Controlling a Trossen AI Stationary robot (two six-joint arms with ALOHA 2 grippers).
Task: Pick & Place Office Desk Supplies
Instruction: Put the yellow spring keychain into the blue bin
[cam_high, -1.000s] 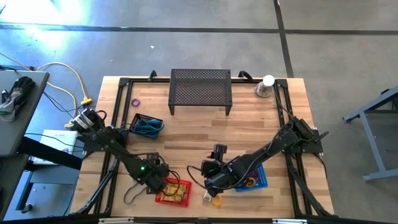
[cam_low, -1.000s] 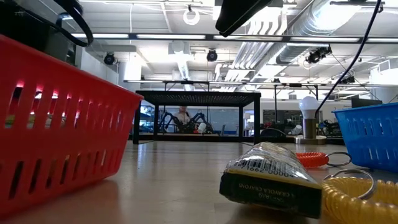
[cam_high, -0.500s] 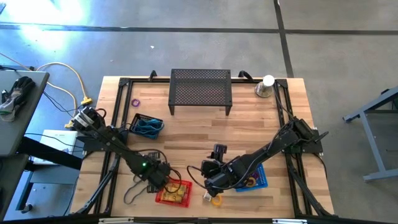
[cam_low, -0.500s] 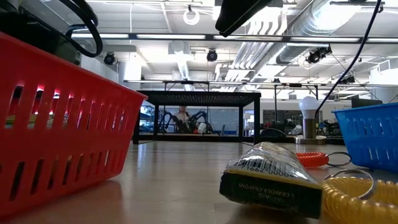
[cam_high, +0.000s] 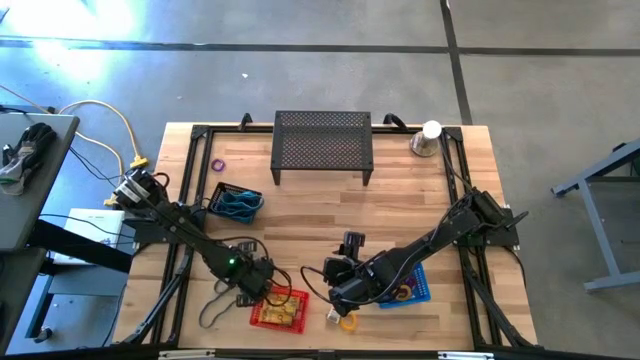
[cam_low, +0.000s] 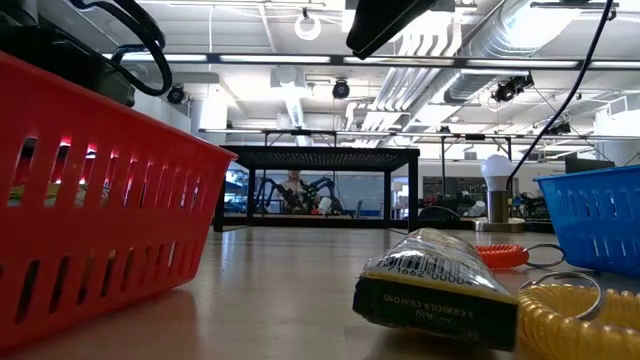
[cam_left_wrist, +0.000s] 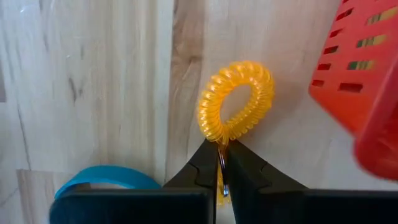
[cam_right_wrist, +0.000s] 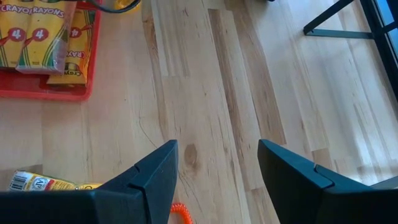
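Crayon packs (cam_right_wrist: 37, 37) fill the red basket (cam_high: 278, 310); left gripper (cam_left_wrist: 222, 163) pinches a yellow coil ring (cam_left_wrist: 236, 102); right gripper (cam_right_wrist: 217, 171) is half open.

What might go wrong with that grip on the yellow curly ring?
The left gripper has its fingers shut on only a thin edge of the yellow coil ring, so the ring may slip out when moved. The springy coil might also swing and catch on the wall of the red basket close beside it.
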